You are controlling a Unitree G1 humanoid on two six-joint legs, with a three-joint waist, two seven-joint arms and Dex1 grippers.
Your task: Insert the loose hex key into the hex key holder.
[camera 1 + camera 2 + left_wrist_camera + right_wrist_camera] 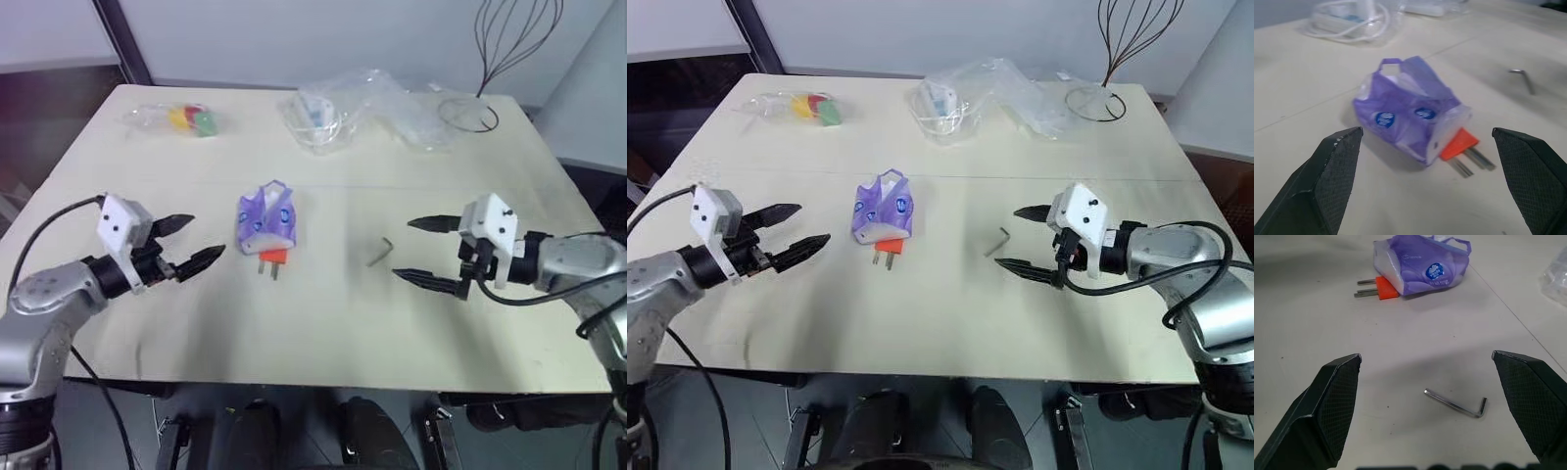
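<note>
A pale table (323, 323) is carrying the work. The loose hex key (381, 251), a thin L-shaped metal rod, is lying flat near the middle, just in front of the right gripper (427, 252), whose fingers are standing wide apart and holding nothing. The hex key holder (272, 258), a small orange-red block with short metal prongs pointing toward the robot, is poking out from under a crinkled purple-and-white pouch (265, 219), well apart from the key. The left gripper (190, 242) is hovering beside the pouch, also wide and empty.

The key is probably light, stiff and slippery, lying flush on the table; pinching its long leg looks the surest hold. The holder looks light and may slide when pushed.

The pouch is showing round blue logos, but no writing is legible.
</note>
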